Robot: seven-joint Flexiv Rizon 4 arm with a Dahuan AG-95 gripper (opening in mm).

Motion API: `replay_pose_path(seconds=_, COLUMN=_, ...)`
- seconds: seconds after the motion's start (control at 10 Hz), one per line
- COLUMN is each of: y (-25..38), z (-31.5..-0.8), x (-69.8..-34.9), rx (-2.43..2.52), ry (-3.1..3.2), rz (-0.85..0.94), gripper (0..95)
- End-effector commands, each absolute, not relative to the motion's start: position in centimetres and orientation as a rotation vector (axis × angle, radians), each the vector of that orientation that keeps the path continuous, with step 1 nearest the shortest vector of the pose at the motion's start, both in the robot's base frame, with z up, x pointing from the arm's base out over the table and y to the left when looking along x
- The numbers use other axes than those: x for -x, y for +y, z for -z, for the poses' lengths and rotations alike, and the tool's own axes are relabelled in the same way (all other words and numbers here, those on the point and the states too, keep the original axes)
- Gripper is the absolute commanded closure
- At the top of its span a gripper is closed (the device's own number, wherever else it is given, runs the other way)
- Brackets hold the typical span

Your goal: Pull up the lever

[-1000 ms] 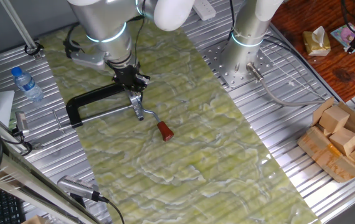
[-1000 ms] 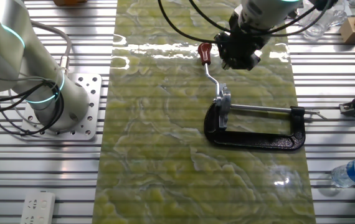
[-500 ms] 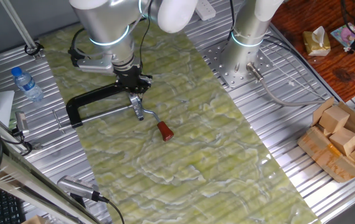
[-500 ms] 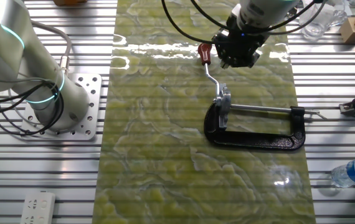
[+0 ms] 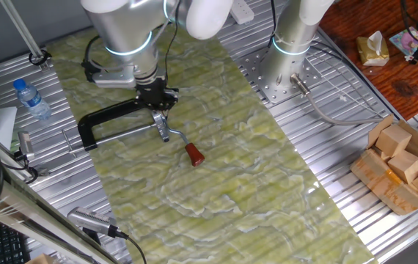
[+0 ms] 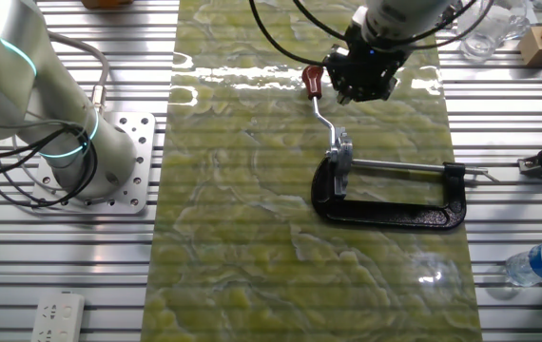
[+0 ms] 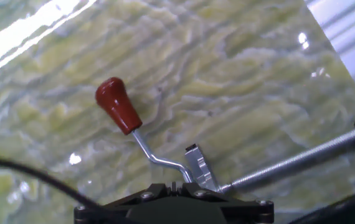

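The lever is a thin bent silver rod (image 7: pixel 156 155) ending in a red-brown knob (image 7: pixel 118 105). It lies flat on the green mat, hinged at the clamp's screw end, and shows in one fixed view (image 5: pixel 194 154) and the other (image 6: pixel 313 81). My gripper (image 5: pixel 158 100) hovers over the screw end of the black C-clamp (image 5: pixel 99 117), beside the lever's hinge. In the other fixed view my gripper (image 6: pixel 359 87) is just right of the knob. In the hand view its fingertips (image 7: pixel 174 185) are together with nothing between them, and the lever lies ahead of them.
A second robot base (image 5: pixel 286 55) stands behind the mat. A water bottle (image 5: pixel 31 99) lies at the left, and a box of wooden blocks (image 5: pixel 403 165) at the right. Tools (image 5: pixel 95 224) lie on the slatted table in front.
My gripper has shifted slightly over the clamp's screw end, and the wrist has turned a little. The clamp and lever have not moved.
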State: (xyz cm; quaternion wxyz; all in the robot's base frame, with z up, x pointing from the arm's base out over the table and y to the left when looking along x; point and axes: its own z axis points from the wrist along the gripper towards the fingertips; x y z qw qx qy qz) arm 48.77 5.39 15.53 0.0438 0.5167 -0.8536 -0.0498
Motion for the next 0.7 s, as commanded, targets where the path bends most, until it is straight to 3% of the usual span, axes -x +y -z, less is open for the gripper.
replay_pose_path(seconds=0.1, y=5.3, z=-15.6, x=-48.7, rx=-1.789, ry=-2.495, rz=0.123, gripper=95.0)
replay_pose_path(seconds=0.6, y=7.5, z=-14.8, x=-47.6, rx=-1.859, ry=-2.387, rz=0.047, gripper=95.0)
replay_pose_path(seconds=0.7, y=8.4, z=-14.1, x=-47.0, rx=-1.853, ry=-2.393, rz=0.039, gripper=76.0)
